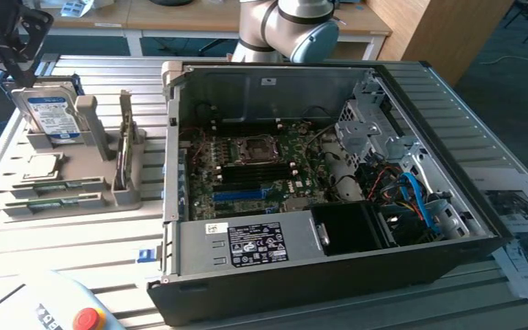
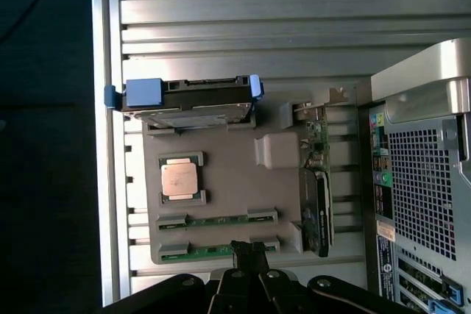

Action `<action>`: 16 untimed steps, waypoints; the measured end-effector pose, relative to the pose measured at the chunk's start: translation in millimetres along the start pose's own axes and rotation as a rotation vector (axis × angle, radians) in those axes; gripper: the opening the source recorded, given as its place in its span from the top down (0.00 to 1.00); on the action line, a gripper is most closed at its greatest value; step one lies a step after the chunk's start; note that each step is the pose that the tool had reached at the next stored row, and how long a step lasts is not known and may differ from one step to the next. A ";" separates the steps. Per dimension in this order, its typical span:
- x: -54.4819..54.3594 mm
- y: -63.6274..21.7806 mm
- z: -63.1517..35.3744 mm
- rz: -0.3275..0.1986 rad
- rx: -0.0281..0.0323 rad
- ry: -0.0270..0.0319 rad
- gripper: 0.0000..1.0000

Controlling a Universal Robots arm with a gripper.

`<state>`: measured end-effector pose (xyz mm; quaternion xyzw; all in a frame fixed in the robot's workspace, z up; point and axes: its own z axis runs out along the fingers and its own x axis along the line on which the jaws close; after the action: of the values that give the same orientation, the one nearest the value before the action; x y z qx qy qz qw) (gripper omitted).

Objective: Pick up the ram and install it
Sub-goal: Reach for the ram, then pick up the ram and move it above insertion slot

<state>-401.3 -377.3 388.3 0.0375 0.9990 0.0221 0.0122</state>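
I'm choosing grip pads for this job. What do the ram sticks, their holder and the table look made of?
The ram sticks: thin green strips with a matt look, like circuit board. Their holder: plain dull grey with moulded-looking shapes, probably plastic. The table: ribbed silvery metal, likely aluminium, judging by the bright streaks of glare along its slats.

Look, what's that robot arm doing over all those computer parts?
The arm's end effector hangs shut and empty above a gray holder next to an open computer case. Two green ram sticks lie in the holder. Neither has been picked up yet, so nothing has gone into the computer.
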 end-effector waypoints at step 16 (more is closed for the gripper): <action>2.0 0.0 0.0 0.000 0.0001 0.0000 0.90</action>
<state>-403.4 -377.2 388.3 0.0373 0.9990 0.0221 0.0122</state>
